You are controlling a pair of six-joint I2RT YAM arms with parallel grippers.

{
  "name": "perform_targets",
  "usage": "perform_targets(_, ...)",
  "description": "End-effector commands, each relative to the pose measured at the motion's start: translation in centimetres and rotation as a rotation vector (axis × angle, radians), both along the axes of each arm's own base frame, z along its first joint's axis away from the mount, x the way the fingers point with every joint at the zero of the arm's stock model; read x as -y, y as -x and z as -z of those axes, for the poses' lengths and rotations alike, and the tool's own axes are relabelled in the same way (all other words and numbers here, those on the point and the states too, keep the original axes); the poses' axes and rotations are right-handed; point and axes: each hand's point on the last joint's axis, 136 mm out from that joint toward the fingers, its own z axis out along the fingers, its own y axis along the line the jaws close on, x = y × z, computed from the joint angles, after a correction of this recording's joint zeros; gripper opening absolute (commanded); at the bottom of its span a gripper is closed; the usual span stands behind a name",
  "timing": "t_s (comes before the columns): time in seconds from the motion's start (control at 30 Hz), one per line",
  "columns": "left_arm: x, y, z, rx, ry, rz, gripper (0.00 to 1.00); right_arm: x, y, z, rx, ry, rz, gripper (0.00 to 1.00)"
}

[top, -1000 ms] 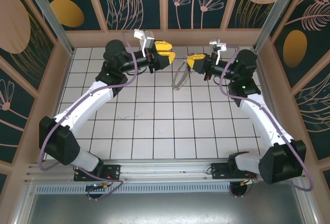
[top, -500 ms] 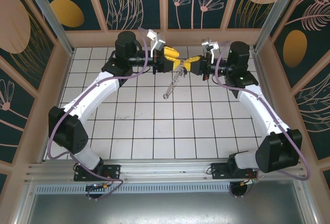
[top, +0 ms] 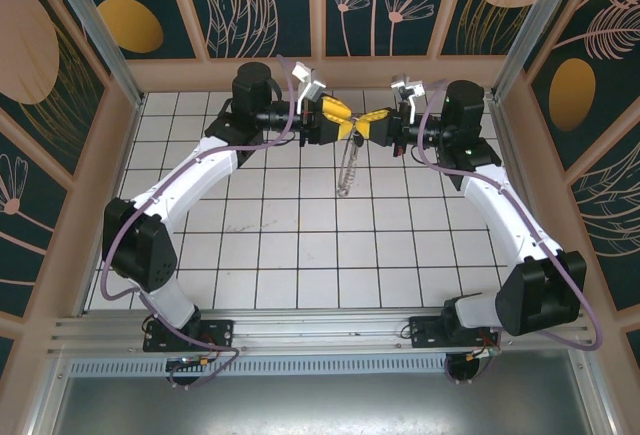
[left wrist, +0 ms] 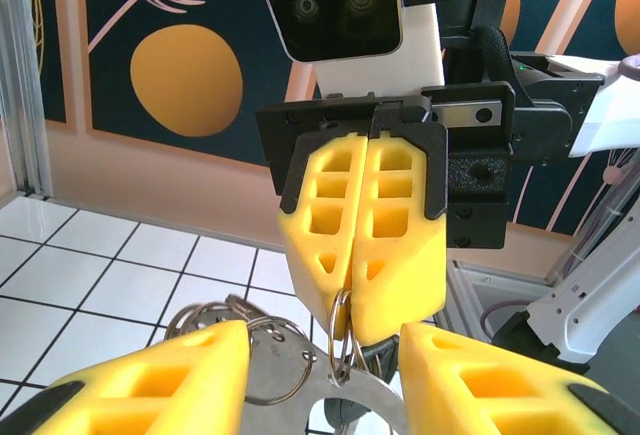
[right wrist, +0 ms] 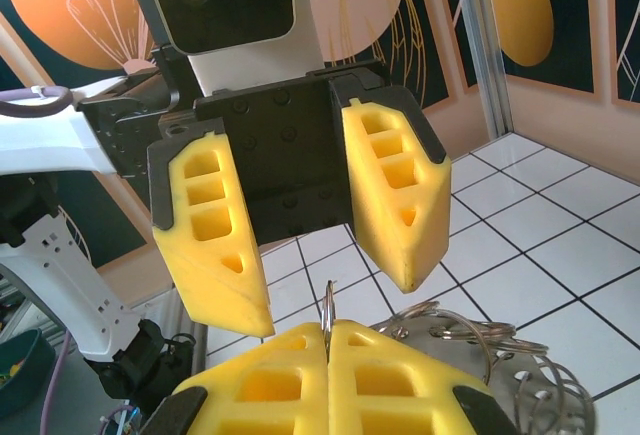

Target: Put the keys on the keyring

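My right gripper (top: pixel 366 126) is shut on one small ring (right wrist: pixel 327 307) of the keyring (top: pixel 347 168), a silvery chain-like loop that hangs straight down from its tips above the tiled floor. My left gripper (top: pixel 341 118) faces it tip to tip and is open. Its yellow fingers (right wrist: pixel 212 246) stand on either side of the pinched ring without touching it. In the left wrist view my left gripper (left wrist: pixel 322 383) frames the keyring's flat metal band and rings (left wrist: pixel 283 373), under the shut right fingers (left wrist: pixel 366 243). I cannot make out the keys among the hanging metal.
White tiled floor (top: pixel 300 255) spreads below both raised arms. Patterned walls (top: pixel 320 5) stand close behind the grippers, with metal posts (top: pixel 100 35) at the corners. Purple cables (top: pixel 280 125) loop along both arms.
My left arm has swung right until its open fingers meet the right gripper's tips, narrowing a little. The keyring has swung from a tilt to hanging straight down. The right gripper stays shut.
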Motion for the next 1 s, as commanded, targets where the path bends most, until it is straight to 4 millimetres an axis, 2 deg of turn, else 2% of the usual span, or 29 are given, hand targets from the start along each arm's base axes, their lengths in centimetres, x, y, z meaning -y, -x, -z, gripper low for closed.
perform_targets(0.0, 0.2, -0.1, -1.2, 0.023, 0.036, 0.032, 0.43, 0.3, 1.3, -2.1, 0.094, -0.022, -0.038, 0.0)
perform_targets(0.43, 0.7, -0.3, -0.5, -0.013, 0.051, 0.061, 0.36, 0.1, 1.4, -2.1, 0.093, -0.026, -0.045, 0.0)
perform_targets(0.63, 1.0, 0.1, -0.6, -0.018, 0.06, 0.095, 0.18, 0.0, 1.2, -2.0, 0.093, -0.026, -0.043, 0.0)
perform_targets(0.83, 1.4, 0.7, -0.2, -0.028, 0.054, 0.124, 0.16, 0.0, 1.0, -2.1, 0.095, -0.031, -0.037, 0.0)
perform_targets(0.97, 1.7, 1.2, 0.2, -0.029, 0.05, 0.139, 0.01, -0.1, 0.8, -2.2, 0.094, -0.032, -0.031, 0.0)
